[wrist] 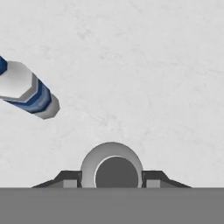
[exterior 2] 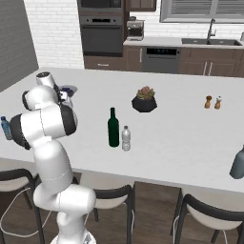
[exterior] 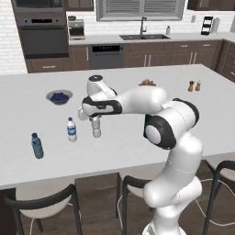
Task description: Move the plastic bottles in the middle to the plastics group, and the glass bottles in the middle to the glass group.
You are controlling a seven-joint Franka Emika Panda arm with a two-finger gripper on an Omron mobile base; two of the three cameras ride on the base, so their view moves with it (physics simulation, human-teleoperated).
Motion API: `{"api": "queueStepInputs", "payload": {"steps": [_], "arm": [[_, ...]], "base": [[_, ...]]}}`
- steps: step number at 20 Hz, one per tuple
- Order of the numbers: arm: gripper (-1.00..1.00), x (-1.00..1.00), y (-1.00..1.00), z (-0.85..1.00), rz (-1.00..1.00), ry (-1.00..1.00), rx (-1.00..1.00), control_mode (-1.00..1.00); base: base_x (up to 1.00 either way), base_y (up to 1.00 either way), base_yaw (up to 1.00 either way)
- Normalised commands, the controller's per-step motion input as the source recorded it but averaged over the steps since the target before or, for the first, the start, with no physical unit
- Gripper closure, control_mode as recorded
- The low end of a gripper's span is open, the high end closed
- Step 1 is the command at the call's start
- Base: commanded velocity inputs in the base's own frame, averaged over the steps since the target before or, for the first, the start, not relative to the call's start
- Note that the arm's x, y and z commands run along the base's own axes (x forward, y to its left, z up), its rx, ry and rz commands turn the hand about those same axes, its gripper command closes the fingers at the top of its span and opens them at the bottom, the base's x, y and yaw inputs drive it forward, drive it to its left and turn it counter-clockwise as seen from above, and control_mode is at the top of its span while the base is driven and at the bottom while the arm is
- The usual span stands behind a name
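Counter (exterior: 137,151) is one big white island with the arm reaching left across it. Bottles: five small-to-mid ones plus one more cut off. Green glass bottle (exterior 2: 113,127), count one, stands upright mid-counter in the right base view, with a clear grey-capped plastic bottle (exterior 2: 126,138) just beside it on its right, close enough that I can't tell if they touch. Second clear bottle (exterior: 96,127) sits under the gripper (exterior: 95,120) in the left base view; the gripper is clamped on its top, and the hand view looks straight down on the round cap between the two finger tips (wrist: 66,178). Plastics group, count two: blue-labelled bottle (exterior: 71,130) just left of the held one, blue-tinted bottle (exterior: 36,146) further left near the counter edge. In the hand view the labelled one appears cut off at the left edge. Grey bottle (exterior 2: 238,163) is cut by the right frame edge, so its material is unclear. Others: one potted plant (exterior 2: 145,99), one bowl (exterior: 59,96) with dark blue contents too small to identify, two shakers (exterior 2: 213,102). In the right base view the arm hides the gripper and held bottle.
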Motion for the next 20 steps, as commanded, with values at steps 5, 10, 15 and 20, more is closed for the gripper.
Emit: {"api": "queueStepInputs", "payload": {"steps": [5, 10, 15, 20], "arm": [[1.0, 0.1, 0.12, 0.0, 0.02, 0.0, 0.0, -1.0], [1.0, 0.28, 0.15, 0.0, 0.03, 0.0, 0.0, -1.0], [1.0, 0.38, 0.16, -0.01, 0.03, 0.0, 0.0, -1.0], [1.0, 0.23, 0.15, -0.02, 0.04, 0.0, 0.0, -1.0]], "base": [[0.0, 0.0, 0.0], [0.0, 0.0, 0.0], [0.0, 0.0, 0.0], [0.0, 0.0, 0.0]]}}
